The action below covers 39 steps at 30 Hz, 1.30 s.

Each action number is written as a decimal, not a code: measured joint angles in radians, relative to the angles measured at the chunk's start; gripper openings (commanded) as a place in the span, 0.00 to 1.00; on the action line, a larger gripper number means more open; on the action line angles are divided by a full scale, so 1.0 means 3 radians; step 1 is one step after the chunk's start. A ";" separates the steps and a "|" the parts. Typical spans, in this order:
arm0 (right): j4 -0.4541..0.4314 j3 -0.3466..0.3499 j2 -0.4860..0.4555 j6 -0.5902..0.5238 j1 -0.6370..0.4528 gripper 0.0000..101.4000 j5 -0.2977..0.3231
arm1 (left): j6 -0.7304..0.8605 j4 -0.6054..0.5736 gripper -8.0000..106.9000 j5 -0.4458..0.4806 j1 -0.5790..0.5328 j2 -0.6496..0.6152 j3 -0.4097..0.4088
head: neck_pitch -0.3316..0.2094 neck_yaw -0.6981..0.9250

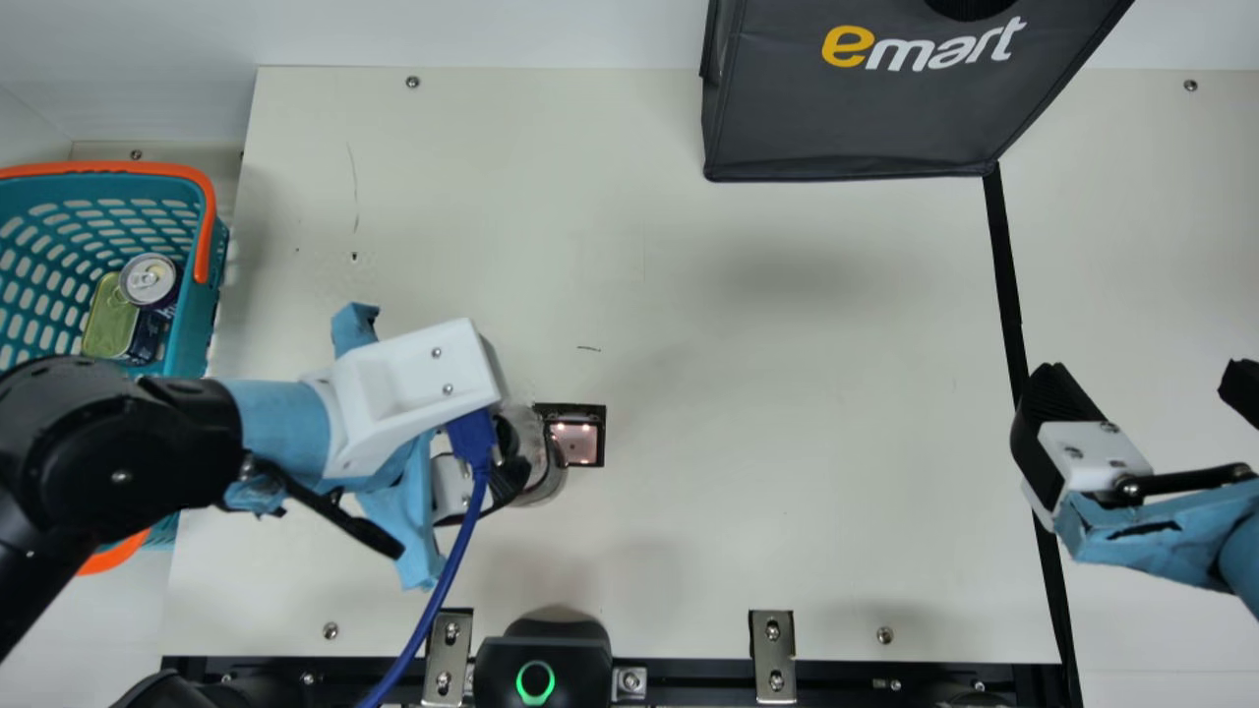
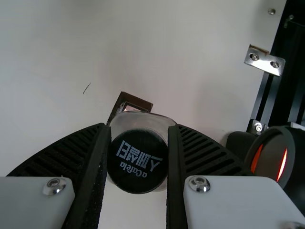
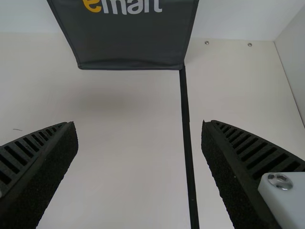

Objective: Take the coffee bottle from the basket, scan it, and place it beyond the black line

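My left gripper (image 1: 502, 452) is over the table's left-centre, shut on the coffee bottle (image 1: 539, 462), a clear bottle partly hidden by the wrist. In the left wrist view the bottle's black cap (image 2: 137, 161) sits between the pads of the left gripper (image 2: 138, 157). The bottle is beside a small dark-framed square with a lit pinkish face (image 1: 576, 442). At the right, by the black line (image 1: 1005, 275), my right gripper (image 1: 1136, 393) stands open; in the right wrist view the right gripper (image 3: 139, 138) has nothing between its fingers. The basket (image 1: 172, 364) is at the far left.
Inside the basket are a can (image 1: 149, 279) and a green-lidded tin (image 1: 110, 317). A dark grey bag (image 1: 856, 118) stands at the back, touching the black line's far end. A black scanner (image 1: 543, 659) with a green ring is at the front edge, between metal brackets.
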 measured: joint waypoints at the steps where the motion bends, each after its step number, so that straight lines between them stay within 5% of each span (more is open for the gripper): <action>1: 0.0000 0.0000 0.0000 0.0000 0.0000 0.90 0.0000 | 0.0026 -0.0019 0.16 0.0006 0.0014 -0.0018 0.0016 | 0.0000 0.0000; 39: 0.0000 0.0000 0.0000 0.0000 0.0000 0.90 0.0000 | 0.0046 -0.0097 0.16 0.0024 -0.0202 -0.0312 0.0336 | 0.0000 -0.0005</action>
